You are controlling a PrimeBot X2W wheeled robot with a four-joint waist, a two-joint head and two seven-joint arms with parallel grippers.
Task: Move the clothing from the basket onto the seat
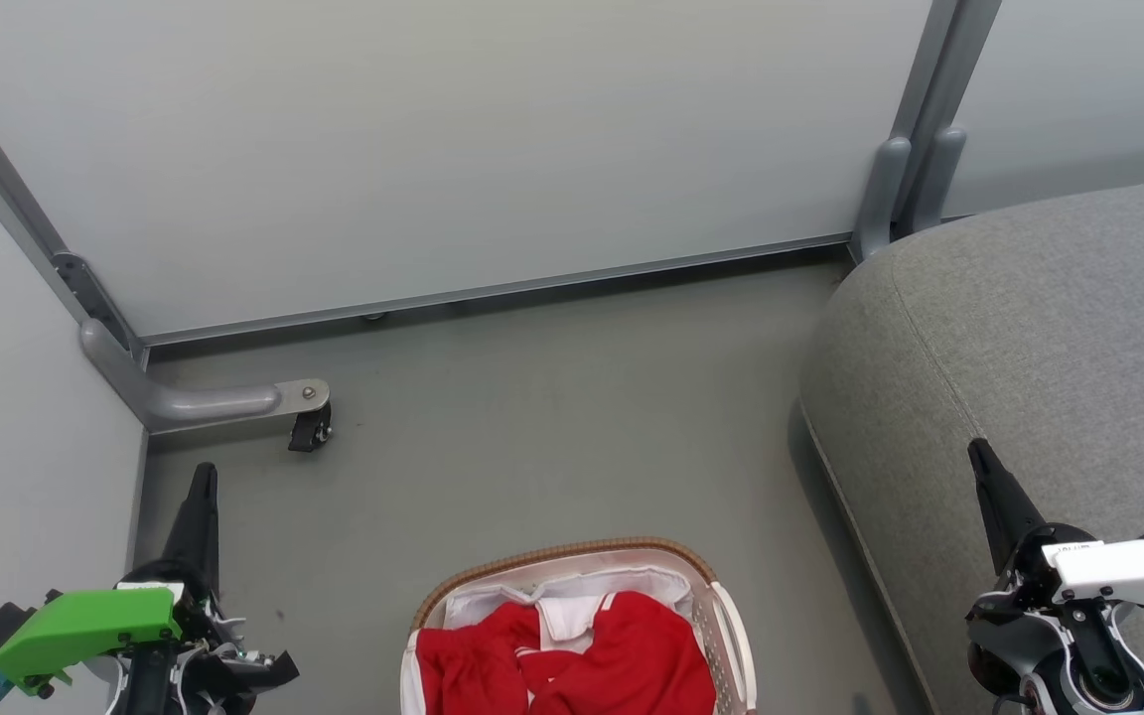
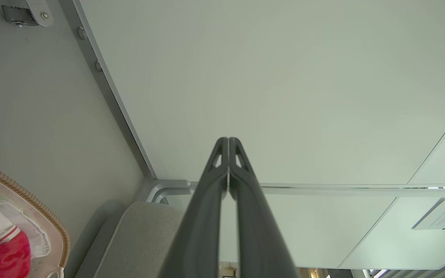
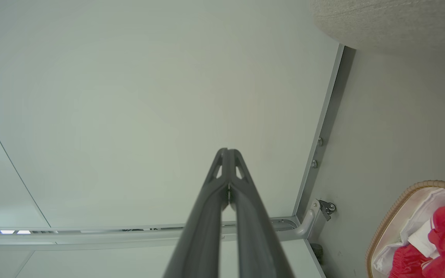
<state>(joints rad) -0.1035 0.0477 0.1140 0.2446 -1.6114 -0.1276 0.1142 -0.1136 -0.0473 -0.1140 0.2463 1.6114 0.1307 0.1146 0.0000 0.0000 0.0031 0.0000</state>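
L end effector (image 1: 203, 475) & R end effector (image 1: 978, 453) both closed tight, empty; clothing (image 1: 592, 657) in basket (image 1: 572, 552) on floor (image 1: 552, 417)

Pale grey-white partition panels (image 1: 493, 139) stand across the upper half of the frame, with a thin metal rail (image 1: 532, 285) along their lower edge. Below is a plain grey floor (image 1: 552, 437). At the middle left, a curved grey foot (image 1: 205, 402) (ending in a small black caster (image 1: 310, 430)) rests on it.

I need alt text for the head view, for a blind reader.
Red clothing with white panels lies in a small white plastic basket with a brown woven rim on the grey floor, beside a large grey fabric seat. The left tool and right tool, both shut, sit at either side.
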